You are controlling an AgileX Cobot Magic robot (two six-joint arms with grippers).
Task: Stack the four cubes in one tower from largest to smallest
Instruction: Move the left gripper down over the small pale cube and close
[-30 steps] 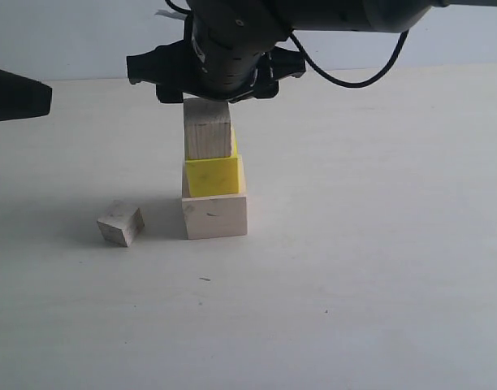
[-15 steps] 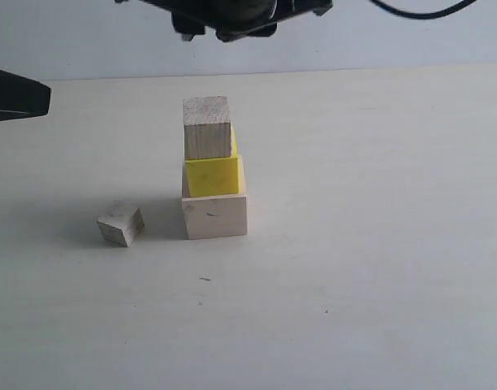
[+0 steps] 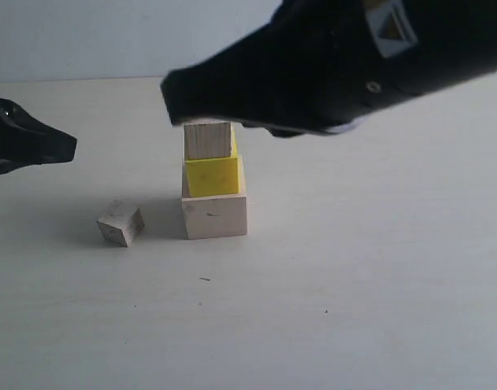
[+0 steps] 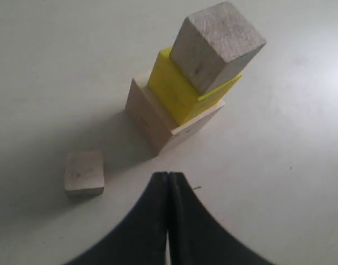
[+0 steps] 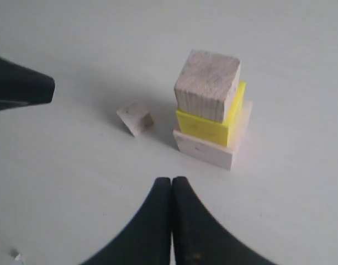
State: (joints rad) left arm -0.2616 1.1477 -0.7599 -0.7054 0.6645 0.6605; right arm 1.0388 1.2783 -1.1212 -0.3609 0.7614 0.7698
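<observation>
The medium cube (image 4: 216,47) showed coarse bare-wood grain, the yellow cube (image 3: 212,177) a smooth painted coat, the tabletop (image 3: 378,284) matt

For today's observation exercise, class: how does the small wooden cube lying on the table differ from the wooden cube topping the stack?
Size: the top cube is bigger than the small cube.
Place: the top cube rests on the yellow cube; the small cube sits alone on the table.
Pose: the top cube faces the exterior camera squarely; the small cube is turned corner-on.
Both are bare wood.
</observation>
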